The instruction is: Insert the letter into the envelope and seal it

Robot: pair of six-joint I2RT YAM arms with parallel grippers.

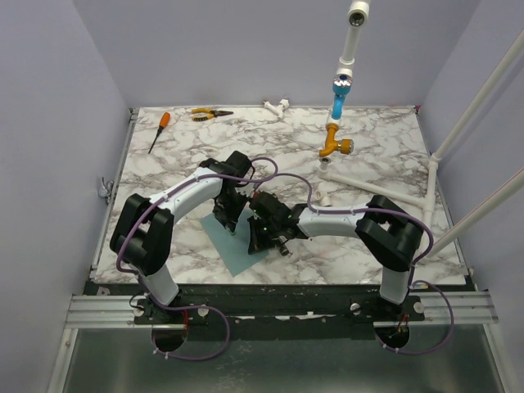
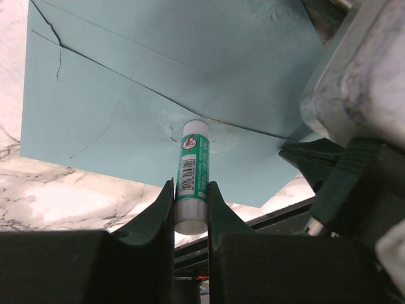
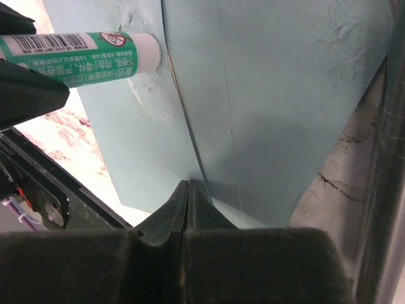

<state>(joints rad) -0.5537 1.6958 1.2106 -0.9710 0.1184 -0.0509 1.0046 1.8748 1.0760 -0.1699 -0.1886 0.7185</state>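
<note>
The teal envelope (image 1: pixel 233 252) lies flat on the marble table near the front edge, with both grippers over it. My left gripper (image 2: pixel 191 196) is shut on a green-and-white glue stick (image 2: pixel 192 174). The stick's white tip touches the envelope (image 2: pixel 114 107) at the fold line. My right gripper (image 3: pixel 190 183) is shut at the envelope's edge, where the flap's edge runs into the closed jaws. The flap (image 3: pixel 272 114) looks slightly lifted there. The glue stick (image 3: pixel 82 54) also shows in the right wrist view. In the top view the left gripper (image 1: pixel 232 223) and right gripper (image 1: pixel 260 237) are close together. The tan letter is hidden.
An orange-handled screwdriver (image 1: pixel 159 131) and pliers (image 1: pixel 211 114) lie at the back left. A white pipe with blue and orange fittings (image 1: pixel 337 123) hangs at the back right. White pipes (image 1: pixel 446 155) slant along the right side. The table's front edge is just beyond the envelope.
</note>
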